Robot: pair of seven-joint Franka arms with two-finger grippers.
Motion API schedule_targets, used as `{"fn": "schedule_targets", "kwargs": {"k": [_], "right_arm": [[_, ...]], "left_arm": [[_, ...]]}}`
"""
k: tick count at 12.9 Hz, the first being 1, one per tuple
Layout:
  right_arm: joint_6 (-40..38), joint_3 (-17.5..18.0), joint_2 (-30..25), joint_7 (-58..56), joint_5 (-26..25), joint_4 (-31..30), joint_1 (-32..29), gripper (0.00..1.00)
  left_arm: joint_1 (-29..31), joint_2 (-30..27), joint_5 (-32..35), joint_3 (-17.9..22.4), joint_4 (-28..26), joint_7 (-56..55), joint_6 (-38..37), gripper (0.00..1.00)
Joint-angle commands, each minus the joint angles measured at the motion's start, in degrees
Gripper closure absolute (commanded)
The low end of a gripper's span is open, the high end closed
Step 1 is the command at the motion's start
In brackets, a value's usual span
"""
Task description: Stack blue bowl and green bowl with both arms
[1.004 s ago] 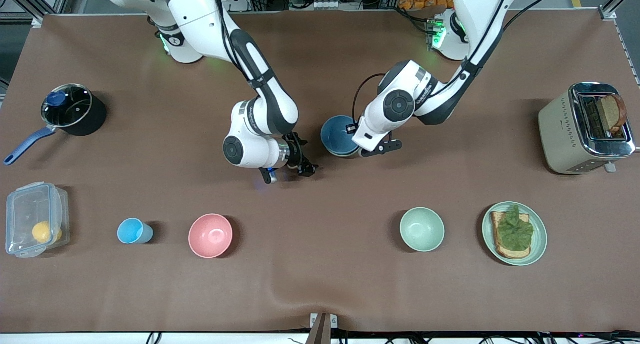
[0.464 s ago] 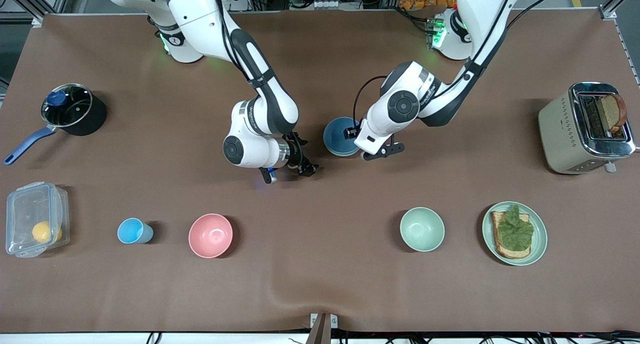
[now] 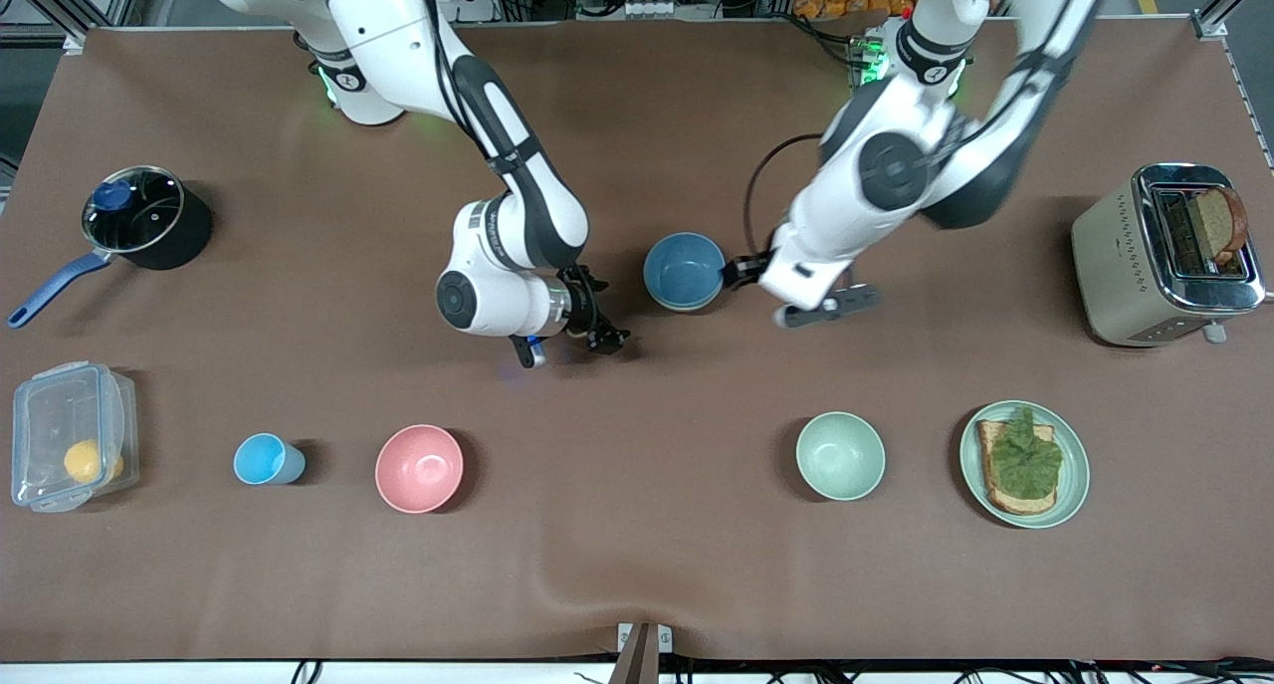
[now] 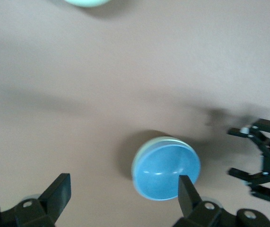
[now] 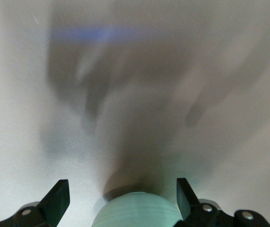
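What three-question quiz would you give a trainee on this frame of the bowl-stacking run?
1. True or false: the left end effector is shut on the blue bowl.
2. What does the blue bowl sit in? A: the pink bowl. B: the green bowl. C: the pot.
3. Which bowl stands beside the plate with the toast?

Key
1. False: it is open above the stack. The right end effector is open too, over the table beside the stack.
2. B: a pale green rim shows around the blue bowl.
3. The mint-green bowl.
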Motion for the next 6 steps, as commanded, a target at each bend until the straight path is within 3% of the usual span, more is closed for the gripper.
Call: {"fn": "schedule_targets", "kwargs": {"k": [1, 4, 6], "right_arm": [[-10.96, -6.43, -6.13, -0.84, -3.93, -0.85, -0.58, 0.0], [-24.78, -16.97, -8.34, -6.18, -8.85, 2.31, -0.32, 0.0], [-27.53, -20.77, -10.79, -11.1, -14.2, 2.32, -0.58, 0.0]], "left_arm": [[4.7, -0.46, 3.18, -0.27, 10.62, 5.38, -11.17, 0.0], [9.54, -2.04, 3.27, -0.36, 15.05, 7.77, -16.28, 0.0], [11.31, -4.85, 3.19, -0.1, 15.49, 8.21, -17.52, 0.0]]}}
